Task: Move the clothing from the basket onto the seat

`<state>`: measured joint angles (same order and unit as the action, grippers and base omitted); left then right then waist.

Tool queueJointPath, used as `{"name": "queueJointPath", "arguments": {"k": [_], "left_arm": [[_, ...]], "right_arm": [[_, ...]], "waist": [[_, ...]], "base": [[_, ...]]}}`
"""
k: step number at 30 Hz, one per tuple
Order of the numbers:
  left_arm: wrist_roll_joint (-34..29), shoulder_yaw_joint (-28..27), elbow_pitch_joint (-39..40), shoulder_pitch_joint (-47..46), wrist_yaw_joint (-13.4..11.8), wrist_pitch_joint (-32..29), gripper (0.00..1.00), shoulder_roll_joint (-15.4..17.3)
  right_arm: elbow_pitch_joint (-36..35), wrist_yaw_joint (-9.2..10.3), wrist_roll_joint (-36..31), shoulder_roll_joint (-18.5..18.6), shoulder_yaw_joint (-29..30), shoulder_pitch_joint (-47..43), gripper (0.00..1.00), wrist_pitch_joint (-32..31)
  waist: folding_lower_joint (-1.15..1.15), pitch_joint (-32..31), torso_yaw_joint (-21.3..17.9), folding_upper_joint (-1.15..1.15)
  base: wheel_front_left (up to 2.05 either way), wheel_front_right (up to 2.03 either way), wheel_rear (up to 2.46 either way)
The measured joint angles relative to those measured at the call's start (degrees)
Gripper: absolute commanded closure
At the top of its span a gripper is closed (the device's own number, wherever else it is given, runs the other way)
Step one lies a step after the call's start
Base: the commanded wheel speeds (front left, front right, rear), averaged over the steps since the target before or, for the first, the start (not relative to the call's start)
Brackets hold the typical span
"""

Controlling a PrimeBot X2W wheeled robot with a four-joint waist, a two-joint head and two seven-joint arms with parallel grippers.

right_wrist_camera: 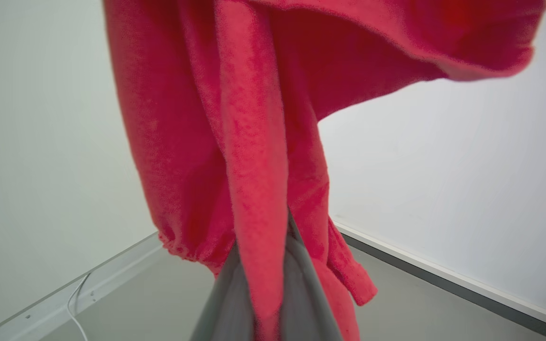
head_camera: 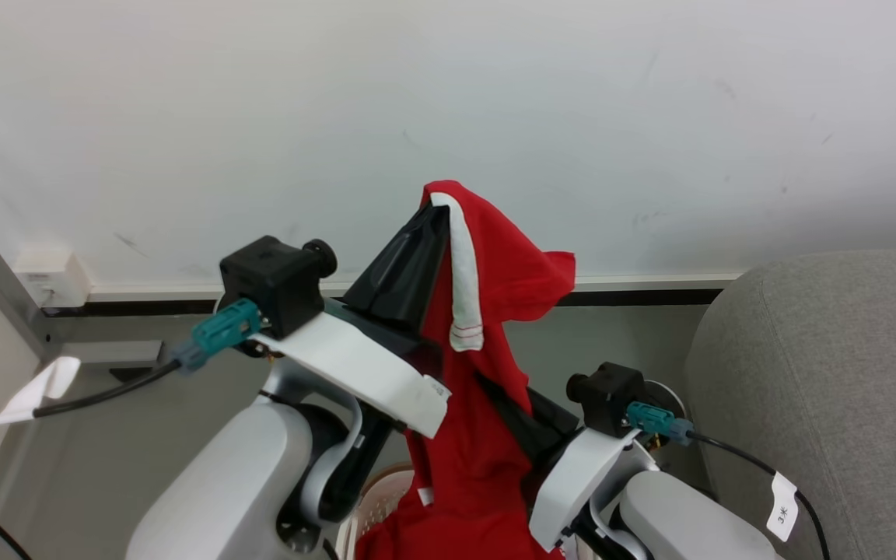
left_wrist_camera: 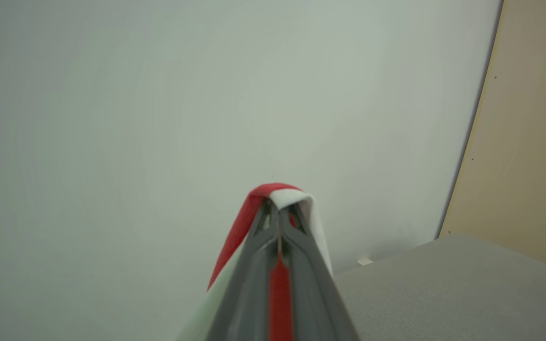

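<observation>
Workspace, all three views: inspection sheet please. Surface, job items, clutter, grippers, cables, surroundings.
Surface: seat, grey upholstery at right; no garment on the visible part.
Job's things: clothing, red with a white band, held up, hanging down to the basket.
Clutter: nothing seen.
Grippers: left gripper raised, shut on the clothing's top edge; right gripper shut on a lower fold.
Cables: black cables with teal plugs and white tags at both wrist cameras; thin white wire on the floor.
Surroundings: white wall, baseboard, wall box, grey floor.
</observation>
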<state>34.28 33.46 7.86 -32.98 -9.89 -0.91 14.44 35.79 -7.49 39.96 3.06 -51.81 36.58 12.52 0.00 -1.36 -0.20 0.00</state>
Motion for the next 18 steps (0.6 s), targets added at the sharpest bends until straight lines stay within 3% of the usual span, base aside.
{"name": "queueJointPath", "arguments": {"k": [7,8,9,10,11,18], "left_arm": [[0.63,-0.64,-1.74,0.69,-0.27,-0.03,1.0,1.03],[0.64,-0.73,-1.97,0.99,-0.51,-0.04,0.92,1.22],[0.64,-0.76,-2.24,1.36,-0.6,-0.08,0.73,1.47],[0.78,-0.81,-2.47,1.83,-0.75,-0.08,0.45,1.64],[0.88,-0.73,-2.7,2.33,-0.77,-0.08,0.0,1.89],[1.29,0.12,-3.98,6.16,-1.24,-0.25,0.0,3.2]], "right_arm": [[0.01,0.0,5.9,-0.24,-0.03,1.28,1.0,1.78],[0.0,0.0,6.21,-0.24,0.36,1.54,1.0,2.07],[-0.05,0.0,6.48,-0.24,0.78,1.85,1.0,2.19],[-0.15,0.0,6.54,-0.23,1.33,2.13,1.0,2.21],[-0.21,0.0,6.51,-0.25,2.0,2.3,1.0,2.27],[-3.66,0.0,6.51,0.82,8.11,2.05,1.0,2.5]], "waist": [[0.0,0.13,-0.48,0.0],[0.0,0.18,-0.71,0.0],[0.0,0.19,-0.94,0.0],[0.0,0.21,-1.19,0.0],[0.0,0.24,-1.44,0.0],[0.0,0.68,-2.53,0.0]], "base": [[0.0,0.0,0.0],[0.0,0.0,0.0],[0.0,0.0,0.0],[0.0,0.0,0.0],[0.0,0.0,0.0],[0.0,0.0,0.0]]}}
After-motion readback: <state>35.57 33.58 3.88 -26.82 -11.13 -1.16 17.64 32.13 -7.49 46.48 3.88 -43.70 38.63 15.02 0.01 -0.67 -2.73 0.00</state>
